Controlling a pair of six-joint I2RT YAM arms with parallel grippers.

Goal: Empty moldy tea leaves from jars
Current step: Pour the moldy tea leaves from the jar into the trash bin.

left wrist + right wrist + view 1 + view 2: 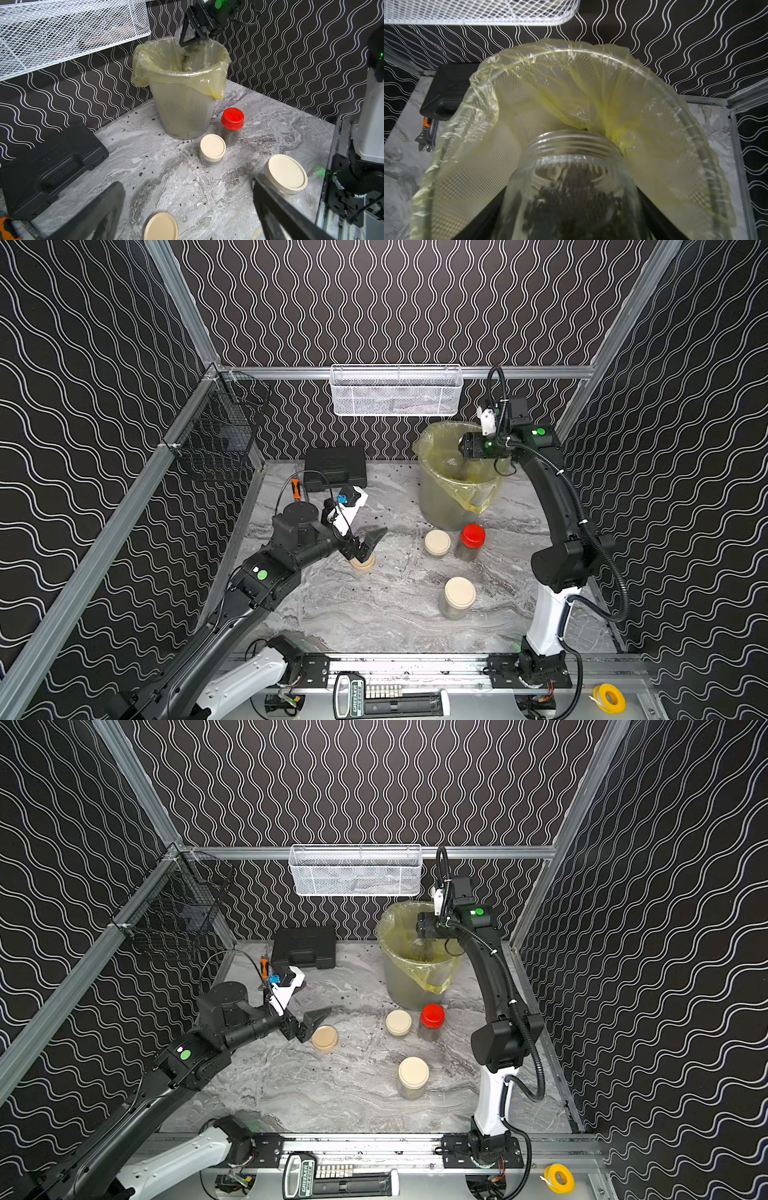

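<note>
My right gripper (465, 445) is shut on an open clear glass jar (571, 166), tipped mouth-down over the bucket lined with a yellow bag (182, 112). Dark tea leaves (571, 197) lie in the jar's body, and a stream of them falls into the bag in the left wrist view. My left gripper (313, 1025) is open and empty, low over the table just beside a loose cream lid (325, 1038). Standing shut in front of the bucket are two cream-lidded jars (437, 542) (459, 593) and a slimmer red-lidded jar (472, 536).
A black case (334, 468) lies at the back left with an orange-handled tool (296, 489) beside it. A white mesh basket (397, 391) hangs on the back wall and a black wire basket (220, 435) on the left wall. Dark tea specks (141, 173) dot the marble table.
</note>
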